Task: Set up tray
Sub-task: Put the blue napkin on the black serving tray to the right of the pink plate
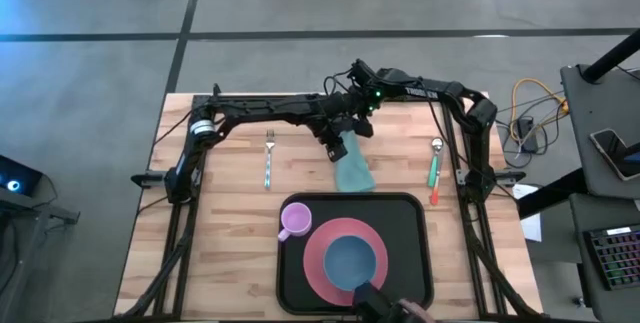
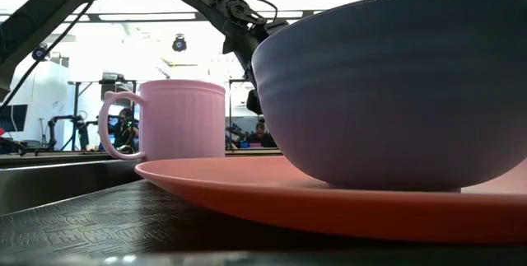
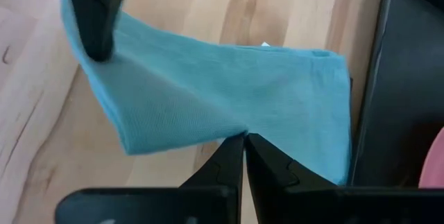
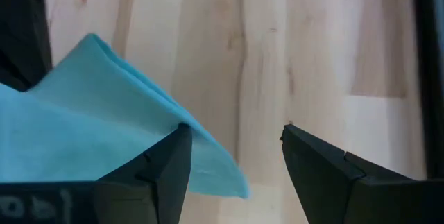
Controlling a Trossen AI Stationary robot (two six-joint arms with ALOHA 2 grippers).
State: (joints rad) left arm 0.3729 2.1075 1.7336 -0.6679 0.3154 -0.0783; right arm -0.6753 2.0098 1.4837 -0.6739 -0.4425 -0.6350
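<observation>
A teal cloth point(image 1: 352, 168) lies on the wooden table just beyond the far rim of the black tray point(image 1: 412, 225). My left gripper point(image 3: 244, 138) is shut on it. My right gripper point(image 4: 232, 148) stands open right beside it, with one corner of the cloth point(image 4: 208, 158) next to one finger; the corner reaches into the gap between the fingers. On the tray stand a pink plate point(image 1: 318, 255) with a blue bowl point(image 1: 355, 261) on it, and a pink mug point(image 1: 295, 221). My left gripper pinches the cloth at its raised edge point(image 3: 232, 128) between the two fingers, slanting down from the far left. The cloth is drawn up to the fingers there, and its lower end point(image 1: 358, 181) rests on the table. My right gripper may touch the cloth's corner with one finger point(image 4: 170, 158); I cannot tell.
A fork point(image 1: 269, 158) lies on the table to the left of the cloth. A spoon with a green handle and another utensil with a red handle point(image 1: 434, 168) lie to its right. Bare wood shows on both sides of the tray.
</observation>
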